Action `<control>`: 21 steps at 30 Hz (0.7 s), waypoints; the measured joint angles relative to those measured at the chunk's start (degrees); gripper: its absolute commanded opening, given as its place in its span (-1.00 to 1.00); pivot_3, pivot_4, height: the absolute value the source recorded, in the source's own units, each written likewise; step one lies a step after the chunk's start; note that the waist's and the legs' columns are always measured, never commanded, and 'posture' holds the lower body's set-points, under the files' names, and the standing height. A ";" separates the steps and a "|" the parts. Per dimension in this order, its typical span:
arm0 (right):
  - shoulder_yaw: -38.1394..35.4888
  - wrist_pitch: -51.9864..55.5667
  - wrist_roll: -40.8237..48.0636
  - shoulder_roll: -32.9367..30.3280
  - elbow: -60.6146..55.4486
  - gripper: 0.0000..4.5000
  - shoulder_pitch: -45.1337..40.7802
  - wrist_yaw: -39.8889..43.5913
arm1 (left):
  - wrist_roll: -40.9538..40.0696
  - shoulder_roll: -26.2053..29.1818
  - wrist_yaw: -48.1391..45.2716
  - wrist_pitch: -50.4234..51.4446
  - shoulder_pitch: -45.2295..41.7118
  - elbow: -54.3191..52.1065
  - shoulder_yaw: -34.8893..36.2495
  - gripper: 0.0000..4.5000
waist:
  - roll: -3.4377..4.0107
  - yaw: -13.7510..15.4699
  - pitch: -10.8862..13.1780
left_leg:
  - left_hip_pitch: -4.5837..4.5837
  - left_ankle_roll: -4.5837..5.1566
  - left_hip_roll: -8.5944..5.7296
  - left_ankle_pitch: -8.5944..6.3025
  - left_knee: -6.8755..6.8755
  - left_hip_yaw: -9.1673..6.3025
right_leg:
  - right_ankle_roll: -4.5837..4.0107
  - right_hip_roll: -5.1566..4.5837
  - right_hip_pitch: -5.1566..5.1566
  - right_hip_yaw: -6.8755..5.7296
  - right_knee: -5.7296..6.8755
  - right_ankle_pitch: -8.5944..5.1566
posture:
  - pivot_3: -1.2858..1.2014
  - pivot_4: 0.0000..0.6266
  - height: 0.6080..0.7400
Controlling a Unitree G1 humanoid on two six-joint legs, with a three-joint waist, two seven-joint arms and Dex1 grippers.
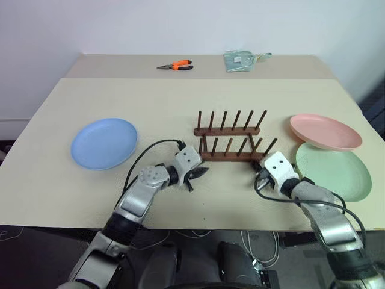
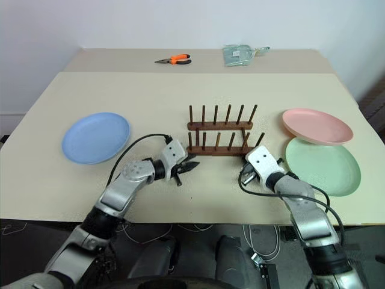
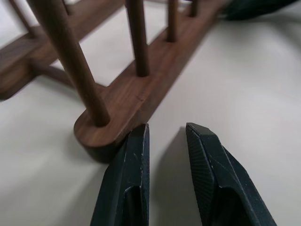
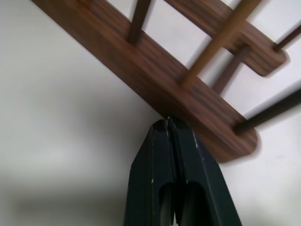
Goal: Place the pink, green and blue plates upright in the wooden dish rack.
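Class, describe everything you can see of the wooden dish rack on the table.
The wooden dish rack is dark brown, two parallel rails with rows of thin upright pegs, empty of plates. It stands mid-table between the blue plate and the pink plate. The shut right gripper touches its near rail; the left gripper, slightly open, sits at the rail's other end.

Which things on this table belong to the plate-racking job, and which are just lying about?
Job: blue plate, pink plate, green plate, wooden dish rack.
Lying about: orange-handled pliers, pale green packet at the far edge.
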 measured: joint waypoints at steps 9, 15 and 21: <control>-5.80 -2.23 2.47 -6.79 -0.30 0.03 -0.21 6.29 | -1.31 2.55 -1.24 -2.29 0.66 -0.27 1.44 -0.49 | 0.10 -1.13 0.04 | -0.10 0.00 -0.01 0.00 -0.14 -0.02 | 0.17 0.01 -0.11 0.01 -0.04 0.10 | 0.03 -0.52 1.00; -18.06 -6.48 -1.19 -23.67 -2.39 0.23 2.30 9.64 | -6.26 5.67 -9.30 0.74 5.48 -8.55 1.04 -0.49 | 0.12 -1.11 0.08 | -0.16 0.01 0.04 -0.01 -0.10 0.04 | 0.05 0.01 -0.14 0.00 -0.05 -0.05 | 0.03 -0.52 1.00; -10.28 -15.36 -9.90 -26.15 12.11 0.23 0.46 8.48 | -6.71 4.95 -10.75 0.69 4.82 -10.82 -0.59 -0.49 | 0.13 -1.14 0.10 | -0.19 0.01 0.02 -0.01 -0.09 0.14 | 0.00 -0.03 -0.15 0.07 -0.13 -0.03 | 0.03 -0.52 1.00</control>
